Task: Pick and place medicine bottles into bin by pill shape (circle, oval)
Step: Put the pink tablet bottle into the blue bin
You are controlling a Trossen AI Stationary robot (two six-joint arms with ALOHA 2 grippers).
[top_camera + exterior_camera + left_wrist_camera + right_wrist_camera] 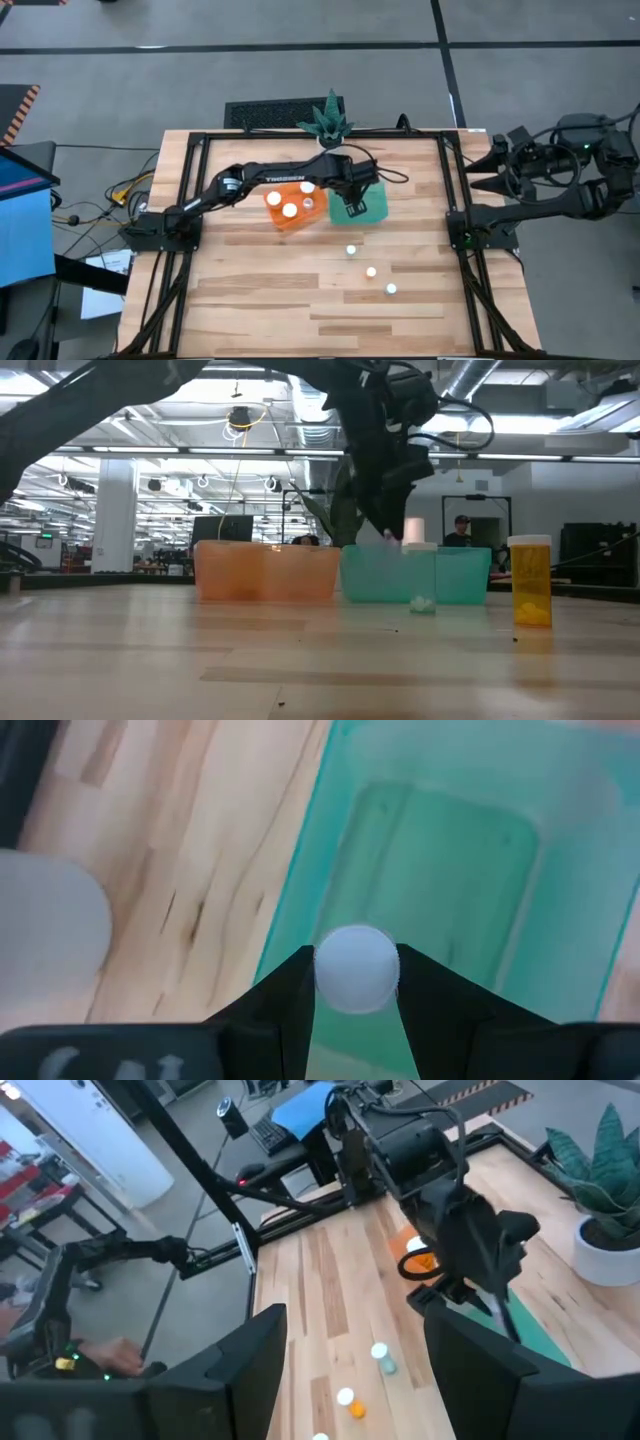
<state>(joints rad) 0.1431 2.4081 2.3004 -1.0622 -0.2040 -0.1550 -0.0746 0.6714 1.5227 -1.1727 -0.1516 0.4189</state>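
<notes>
Count: four bottles in orange bin; three loose on surface; possibly one over green bin. Two bins.

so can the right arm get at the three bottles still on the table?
Probably yes: the bottles stand on bare wood, while the left end effector holds a bottle over the green bin; the right end effector is parked open off-table.

Overhead looks down at a slant; low camera sits level; both share the green bin.
</notes>
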